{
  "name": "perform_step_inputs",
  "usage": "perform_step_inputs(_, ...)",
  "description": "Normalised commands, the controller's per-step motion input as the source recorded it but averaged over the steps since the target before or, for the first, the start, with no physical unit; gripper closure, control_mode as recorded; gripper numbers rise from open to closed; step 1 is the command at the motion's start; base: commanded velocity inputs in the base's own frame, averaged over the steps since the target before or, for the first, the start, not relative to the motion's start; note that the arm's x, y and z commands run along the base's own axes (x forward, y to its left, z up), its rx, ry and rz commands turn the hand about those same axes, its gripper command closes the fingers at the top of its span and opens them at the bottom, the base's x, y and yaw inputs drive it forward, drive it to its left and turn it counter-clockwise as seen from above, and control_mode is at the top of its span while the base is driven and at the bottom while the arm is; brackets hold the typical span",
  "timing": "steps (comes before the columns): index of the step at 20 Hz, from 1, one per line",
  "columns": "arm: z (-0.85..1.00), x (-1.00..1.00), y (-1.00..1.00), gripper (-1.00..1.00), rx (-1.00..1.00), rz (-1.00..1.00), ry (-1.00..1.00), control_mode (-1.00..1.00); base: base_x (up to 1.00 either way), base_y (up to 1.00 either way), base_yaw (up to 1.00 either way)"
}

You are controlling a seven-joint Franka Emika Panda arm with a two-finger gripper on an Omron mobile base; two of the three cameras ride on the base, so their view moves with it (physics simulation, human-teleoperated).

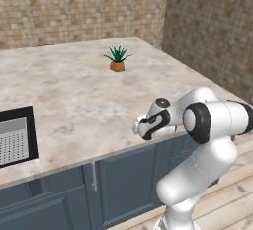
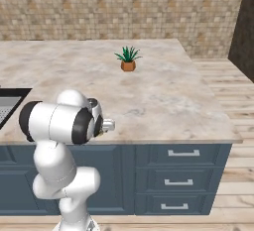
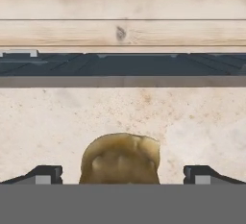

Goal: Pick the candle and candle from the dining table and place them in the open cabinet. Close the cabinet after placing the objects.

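A squat, ribbed yellow-gold candle [image 3: 120, 159] stands on the beige marbled dining table [image 3: 48, 117] in the hand view, close to the table's front edge. My gripper [image 3: 125, 175] is open. Its dark fingertips [image 3: 45, 174] stand wide on either side of the candle, apart from it. In the base views my folded arm [image 1: 207, 120] hangs over the front edge of the dining table [image 1: 74, 91] and hides the candle. The cabinet is in view below the table top.
A spiky green plant in an orange pot [image 1: 117, 59] [image 2: 128, 59] stands far back on the table. A dark-framed grey sink [image 1: 15, 137] lies at the left. Blue-grey drawer fronts [image 2: 183, 180] sit below the top, with wooden floor [image 3: 120, 26] beyond the edge.
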Motion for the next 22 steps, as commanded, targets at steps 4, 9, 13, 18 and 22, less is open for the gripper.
perform_step_inputs(4, -0.12, 0.16, 0.0, -1.0, 0.0, 0.0, 0.0, -1.0, 0.0, 0.0, 0.0)
perform_step_inputs(9, -0.17, 0.08, 0.0, 1.0, 0.0, 0.0, 0.0, -1.0, 0.0, 0.0, 0.0)
perform_step_inputs(13, -0.14, 0.0, 0.0, 1.0, 0.0, 0.0, 0.0, -1.0, 0.0, 0.0, 0.0)
perform_step_inputs(18, 0.0, -0.06, 0.0, 1.0, 0.0, 0.0, -0.03, -1.0, 0.0, 0.0, 0.0)
perform_step_inputs(22, 0.53, -0.48, 0.0, 1.0, 0.0, 0.0, -0.14, -1.0, 0.0, 0.0, 0.0)
